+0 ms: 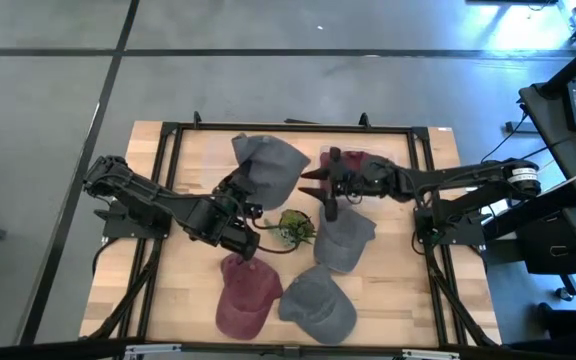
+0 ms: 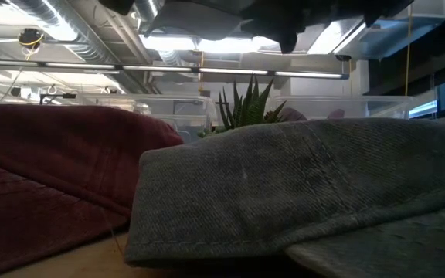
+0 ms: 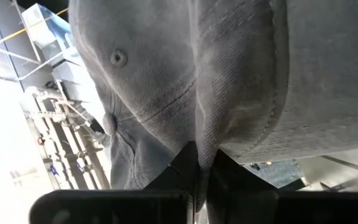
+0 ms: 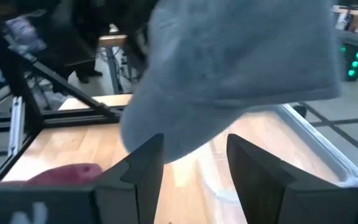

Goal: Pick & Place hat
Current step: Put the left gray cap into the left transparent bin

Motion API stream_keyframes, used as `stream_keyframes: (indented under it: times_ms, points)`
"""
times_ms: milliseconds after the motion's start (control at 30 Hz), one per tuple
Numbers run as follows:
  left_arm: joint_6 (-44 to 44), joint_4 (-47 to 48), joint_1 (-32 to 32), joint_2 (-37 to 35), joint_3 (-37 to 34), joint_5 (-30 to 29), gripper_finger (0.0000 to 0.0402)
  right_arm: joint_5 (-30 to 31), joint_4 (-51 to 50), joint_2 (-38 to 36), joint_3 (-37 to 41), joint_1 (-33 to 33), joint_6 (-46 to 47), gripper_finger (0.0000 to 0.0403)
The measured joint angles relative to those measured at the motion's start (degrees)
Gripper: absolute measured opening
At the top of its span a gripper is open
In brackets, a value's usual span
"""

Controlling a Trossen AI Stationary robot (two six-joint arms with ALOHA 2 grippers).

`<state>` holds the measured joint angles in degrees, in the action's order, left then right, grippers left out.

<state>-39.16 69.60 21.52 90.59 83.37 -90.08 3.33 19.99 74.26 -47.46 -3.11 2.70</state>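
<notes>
While your left gripper [image 3: 199, 163] pinches a fold of the grey hat [image 1: 268, 165], held aloft over the table's [image 1: 178, 290] back centre, note slippage risk; the right gripper [image 4: 194, 165], fingers spread and empty, hovers nearby and may snag it.

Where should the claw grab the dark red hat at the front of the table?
Probably from straight above, pinching a fold in the soft top of the red hat. It lies flat on the table, so no edge sticks up, and a grey hat crowds its right side. The left claw holds the lifted hat by a pinched fold too.
</notes>
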Motion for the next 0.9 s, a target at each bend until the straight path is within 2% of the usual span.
stream_keyframes:
  times_ms: [267,433,500,733,900]
  points:
    - [-0.6,-3.6,0.0,0.0,0.0,0.0,0.0004,-1.0,0.9,0.0,0.0,-1.7,2.5,0.0175]
    - [-0.6,-3.9,-0.9,0.0,0.0,0.0,0.0004,-10.3,5.4,0.0,0.0,-2.1,1.5,0.0174]
    - [-0.7,-4.0,-1.5,0.0,0.0,0.0,0.0004,-12.3,6.2,0.0,0.0,-2.0,1.3,0.0174]
    - [-4.1,-10.1,-2.6,0.0,0.0,0.0,0.0004,-8.0,5.7,0.7,0.0,-2.2,0.0,0.0174]
    - [-4.1,-12.9,-2.5,0.0,0.0,0.1,0.0004,-9.2,7.2,0.9,0.0,-2.5,-1.0,0.0174]
